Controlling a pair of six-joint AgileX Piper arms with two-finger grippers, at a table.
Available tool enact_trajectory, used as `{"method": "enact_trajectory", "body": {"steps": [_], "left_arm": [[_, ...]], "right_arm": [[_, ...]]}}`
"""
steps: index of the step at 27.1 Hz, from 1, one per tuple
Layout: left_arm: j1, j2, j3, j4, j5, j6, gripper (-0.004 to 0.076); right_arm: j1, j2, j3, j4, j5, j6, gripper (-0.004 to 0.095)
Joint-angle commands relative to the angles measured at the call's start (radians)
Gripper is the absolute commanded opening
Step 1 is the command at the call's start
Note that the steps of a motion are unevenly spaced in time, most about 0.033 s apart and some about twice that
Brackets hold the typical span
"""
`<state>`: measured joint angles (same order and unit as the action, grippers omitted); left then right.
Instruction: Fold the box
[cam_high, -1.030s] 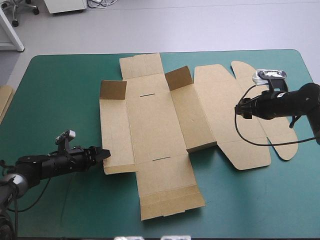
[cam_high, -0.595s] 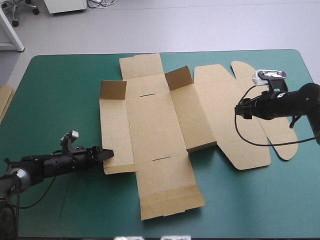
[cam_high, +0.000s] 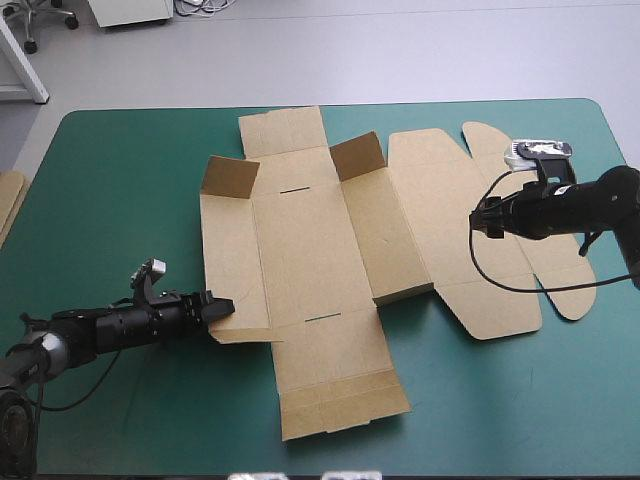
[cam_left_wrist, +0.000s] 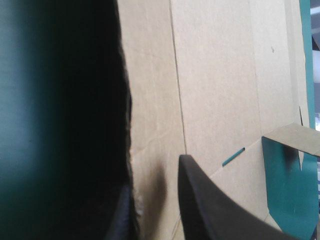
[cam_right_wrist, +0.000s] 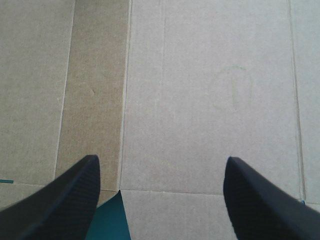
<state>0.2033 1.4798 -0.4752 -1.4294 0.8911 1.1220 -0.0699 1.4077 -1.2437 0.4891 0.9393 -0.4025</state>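
- The box is a cut sheet of brown board lying mostly flat on the teal-green bench. It spreads from the left jaws across to under the right jaws.
- The left jaws are part open around the box's edge. They straddle the near corner of its outermost panel, and that corner is tilted up off the bench.
- In the left wrist view one black finger lies on top of the board. The other sits below the board's edge, with the sheet between them.
- Ahead of the left jaws the board runs on past a crease to a short slot.
- The right jaws are released, their black fingers standing wide apart above the box's broad lid panel. Plain board fills the space between and ahead of them.
- Two small flaps stand up from the sheet, between the two pairs of jaws and toward the bench's far edge.
- An edge of more board shows at the bench's left edge, well apart from the left jaws.
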Motion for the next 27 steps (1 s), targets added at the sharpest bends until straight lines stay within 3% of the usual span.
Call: {"method": "enact_trajectory", "body": {"steps": [1,3,7,16,27], "left_arm": [[-0.060,-0.013,-0.020,-0.086,0.020,0.026,0.0196],[-0.060,-0.015,-0.036,-0.087,0.016,0.035,0.0172],[-0.065,-0.015,-0.081,-0.075,0.018,0.035,-0.0010],[-0.066,-0.015,-0.163,0.080,0.039,-0.022,-0.0010],[-0.066,-0.015,-0.523,0.483,0.286,-0.218,-0.0010]], "right_arm": [[-0.007,-0.029,-0.035,0.027,-0.027,-0.012,0.0656],[-0.007,-0.029,-0.035,0.027,-0.025,-0.012,0.0656],[-0.007,-0.029,-0.035,0.031,-0.025,-0.010,0.0656],[-0.007,-0.029,-0.035,0.038,-0.025,-0.008,0.0656],[-0.007,-0.029,-0.035,0.041,-0.024,-0.018,0.0656]]}}
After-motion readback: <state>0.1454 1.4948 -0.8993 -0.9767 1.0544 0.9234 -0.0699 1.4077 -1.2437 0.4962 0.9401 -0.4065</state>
